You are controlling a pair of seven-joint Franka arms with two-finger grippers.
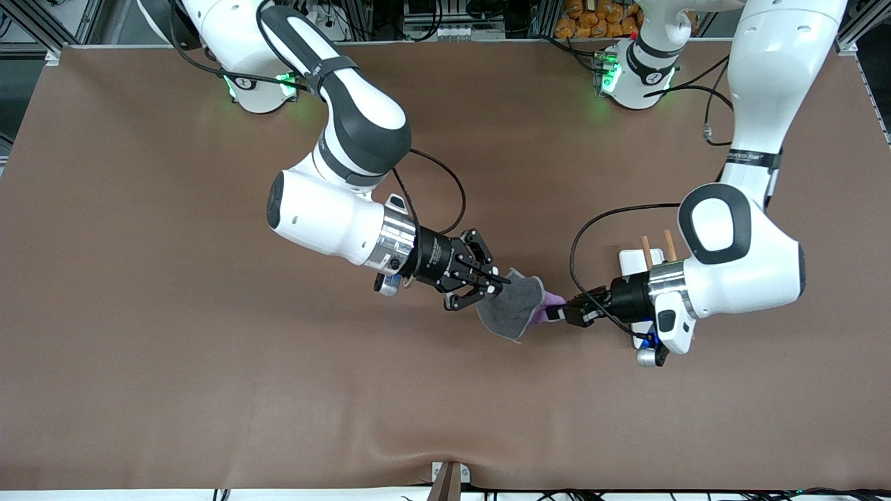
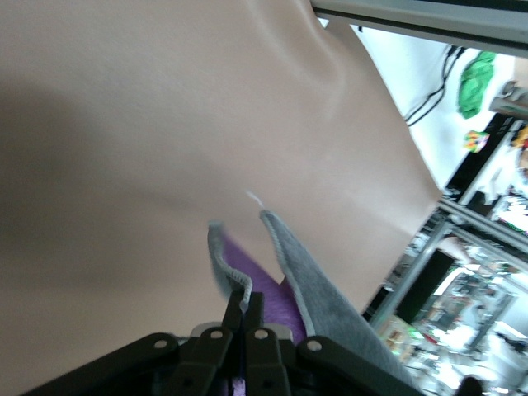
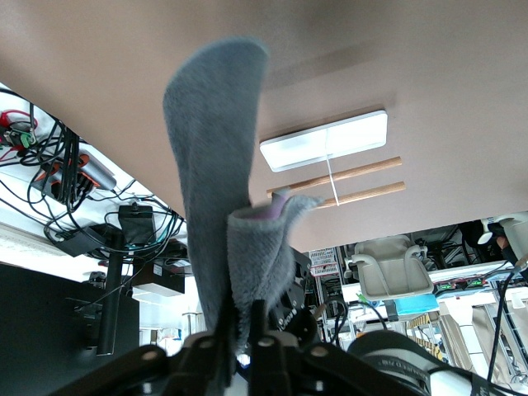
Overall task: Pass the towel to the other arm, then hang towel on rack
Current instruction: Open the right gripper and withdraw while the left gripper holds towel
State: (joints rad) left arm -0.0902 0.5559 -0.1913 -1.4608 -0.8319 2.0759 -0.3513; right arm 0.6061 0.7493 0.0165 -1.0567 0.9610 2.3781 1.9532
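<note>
The towel (image 1: pixel 514 307), dark grey with a purple side, hangs stretched in the air between both grippers over the middle of the table. My right gripper (image 1: pixel 498 284) is shut on its grey edge (image 3: pixel 216 165), which stands up between the fingers (image 3: pixel 256 323). My left gripper (image 1: pixel 555 311) is shut on the purple end (image 2: pixel 266 280), with grey cloth (image 2: pixel 330 307) trailing beside it. The rack (image 1: pixel 635 261) is a white base (image 3: pixel 323 140) with two wooden rods (image 3: pixel 345 174); it lies on the table under the left arm's wrist and is partly hidden by it.
A brown mat (image 1: pixel 209 348) covers the table. A black cable (image 1: pixel 581 240) loops from the left wrist over the table beside the rack. A small metal bracket (image 1: pixel 449 480) sits at the table edge nearest the front camera.
</note>
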